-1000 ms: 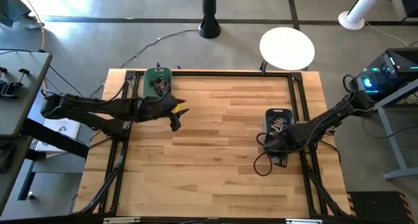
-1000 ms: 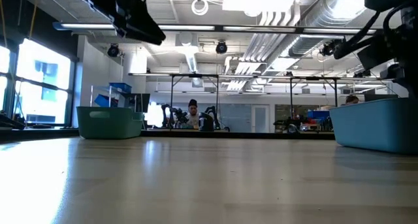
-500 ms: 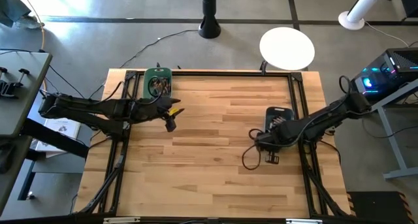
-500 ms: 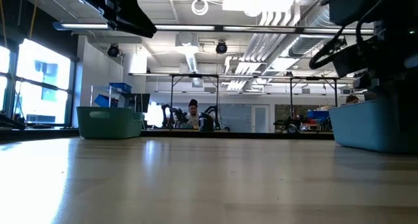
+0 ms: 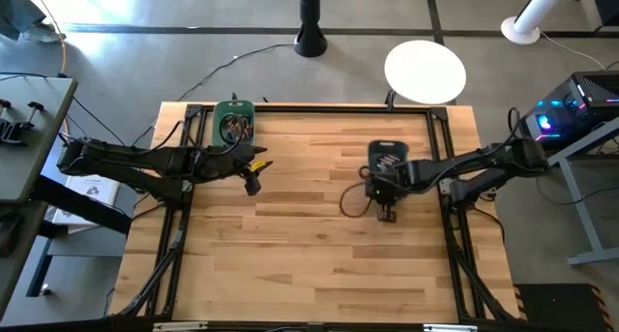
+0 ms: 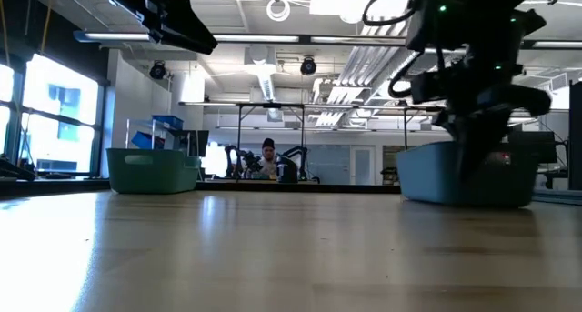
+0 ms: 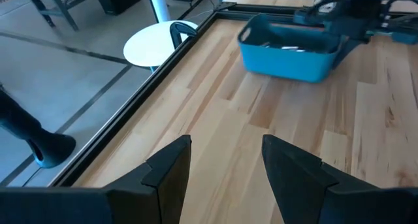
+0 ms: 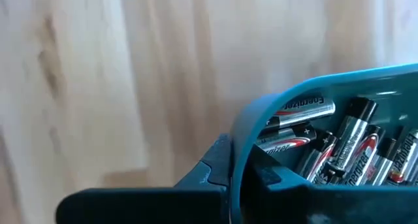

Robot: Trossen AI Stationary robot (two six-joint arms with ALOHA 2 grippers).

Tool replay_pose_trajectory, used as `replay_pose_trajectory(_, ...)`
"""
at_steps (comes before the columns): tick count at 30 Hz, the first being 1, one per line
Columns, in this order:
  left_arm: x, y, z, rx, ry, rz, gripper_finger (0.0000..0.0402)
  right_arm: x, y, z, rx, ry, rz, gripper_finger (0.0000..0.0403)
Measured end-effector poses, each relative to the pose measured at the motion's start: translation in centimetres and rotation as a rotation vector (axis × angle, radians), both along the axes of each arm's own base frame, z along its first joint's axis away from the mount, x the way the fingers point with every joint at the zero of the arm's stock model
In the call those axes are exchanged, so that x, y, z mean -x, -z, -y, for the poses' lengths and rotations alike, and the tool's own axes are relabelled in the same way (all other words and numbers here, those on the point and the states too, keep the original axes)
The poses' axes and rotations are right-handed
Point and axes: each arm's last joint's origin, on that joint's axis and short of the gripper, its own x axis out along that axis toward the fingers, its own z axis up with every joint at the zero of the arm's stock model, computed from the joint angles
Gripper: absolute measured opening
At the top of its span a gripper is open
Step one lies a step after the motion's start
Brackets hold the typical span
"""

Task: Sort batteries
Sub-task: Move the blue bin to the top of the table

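Your right hand (image 5: 386,214) sits just right of the middle of the high view, its fingers pinched shut on the near wall of the blue-grey bin (image 5: 387,159). The right wrist view shows that rim clamped between them, with silver and dark batteries (image 8: 339,149) heaped inside the bin. In the low view the same bin (image 6: 464,173) stands at the right of the frame with the arm coming down onto it.

Your left hand (image 5: 253,184) hovers in the left half of the high view, fingers partly open and holding nothing; the left wrist view shows bare wood between the two fingers (image 7: 166,175). Just above it, at the upper left of the desk (image 5: 319,245), stands the green bin (image 5: 233,123), with a few more batteries (image 5: 236,128) lying in it.

Between the two hands the desk's planks lie bare. A loop of black cable (image 5: 350,202) hangs from the right arm beside the blue-grey bin. Off the desk, a round white stool (image 5: 425,71) stands at the upper right, and a black post foot (image 5: 309,42) at top centre. In the low view a person (image 6: 268,157) sits far back in the room.
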Motion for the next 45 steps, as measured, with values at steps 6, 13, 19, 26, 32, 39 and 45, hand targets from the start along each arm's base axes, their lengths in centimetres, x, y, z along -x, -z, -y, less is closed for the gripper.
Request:
replay_pose_trajectory(6, 0.0, 0.0, 0.0, 0.008, -0.004, 0.008, 0.0181, -1.4, -0.5, 3.3, 0.071, -0.045, 0.157, 0.0000)
replay_pose_trajectory(13, 0.0, 0.0, 0.0, 0.010, -0.005, 0.010, 0.0181, -1.9, -1.2, 7.1, 0.156, -0.008, 0.267, 0.0000)
replay_pose_trajectory(19, 0.0, -0.1, 0.0, 0.015, -0.008, 0.015, 0.0181, -3.4, -2.0, 8.9, 0.177, -0.033, 0.275, 0.0000)
replay_pose_trajectory(26, 0.0, -0.1, 0.0, 0.028, -0.015, 0.024, 0.0181, -6.8, -1.8, 10.6, 0.174, -0.048, 0.225, 0.0000)
replay_pose_trajectory(32, 0.0, 0.0, 0.0, 0.035, -0.019, 0.026, 0.0181, -9.6, -1.2, 11.6, 0.153, -0.055, 0.150, 0.0000)
replay_pose_trajectory(39, 0.0, 0.0, 0.0, 0.042, -0.011, 0.021, 0.0181, -11.9, 0.2, 12.9, 0.142, -0.060, 0.102, 0.0000)
replay_pose_trajectory(45, 0.1, 0.3, 0.0, 0.062, -0.022, 0.001, 0.0181, -12.9, 0.6, 14.6, 0.144, -0.014, 0.113, 0.0003)
